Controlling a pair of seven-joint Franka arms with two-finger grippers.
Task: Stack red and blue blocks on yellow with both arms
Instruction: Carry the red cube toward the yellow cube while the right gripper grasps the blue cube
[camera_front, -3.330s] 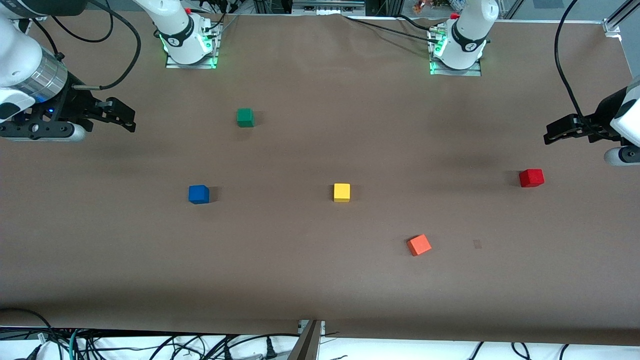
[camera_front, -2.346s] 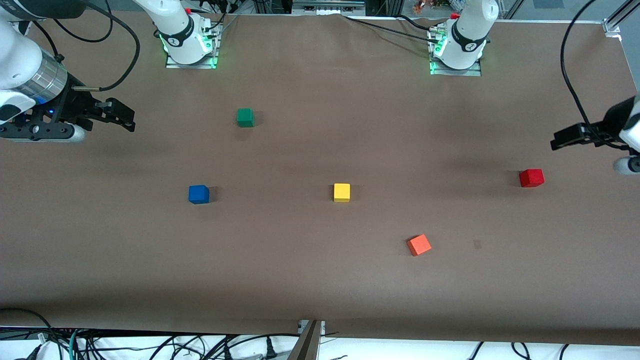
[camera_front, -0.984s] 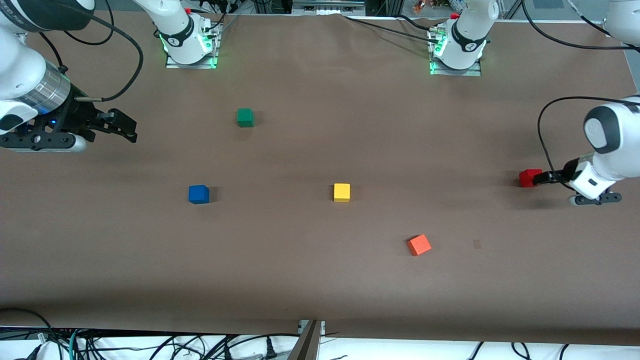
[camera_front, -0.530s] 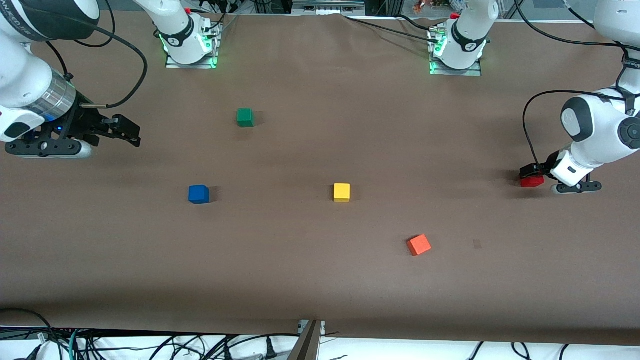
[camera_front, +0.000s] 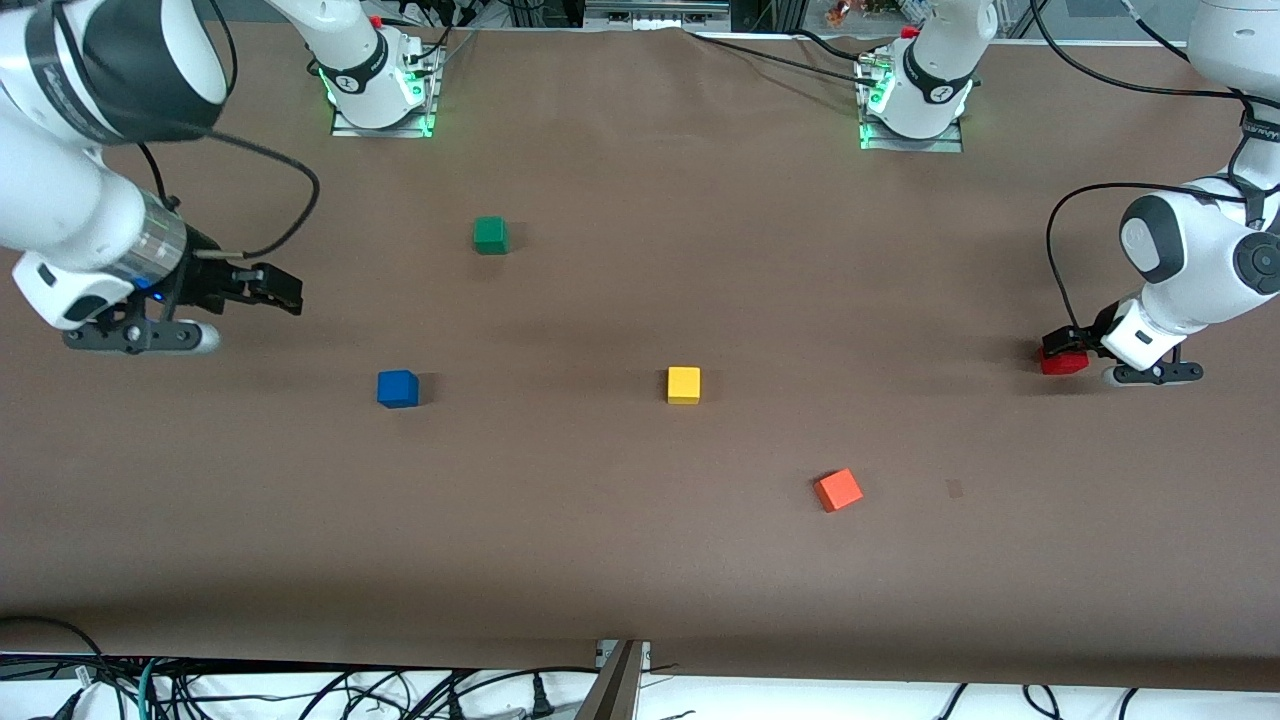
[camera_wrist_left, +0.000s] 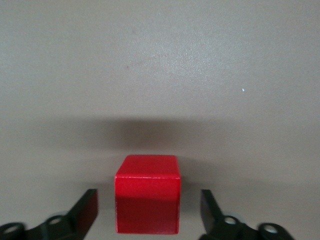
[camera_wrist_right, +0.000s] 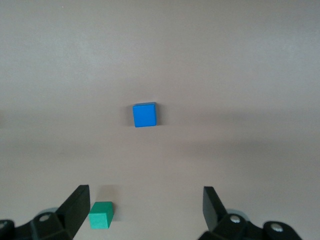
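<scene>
The deep red cube (camera_front: 1058, 364) sits on the table at the left arm's end. My left gripper (camera_front: 1060, 350) is down at it, open, with a finger (camera_wrist_left: 87, 206) on each side of the red cube (camera_wrist_left: 147, 185) and a gap to each. The blue cube (camera_front: 397, 388) sits toward the right arm's end; it also shows in the right wrist view (camera_wrist_right: 145, 115). My right gripper (camera_front: 280, 292) is open and empty, in the air over bare table beside the blue cube. The yellow cube (camera_front: 683, 384) stands alone mid-table.
A green cube (camera_front: 490, 235) lies farther from the front camera than the blue cube, and shows by one finger in the right wrist view (camera_wrist_right: 101, 215). A lighter orange-red cube (camera_front: 838, 490) lies nearer the front camera than the yellow cube. Brown paper covers the table.
My left arm has come down from above the table's end and set its open gripper around the red cube. My right gripper has lowered and moved toward the blue cube.
</scene>
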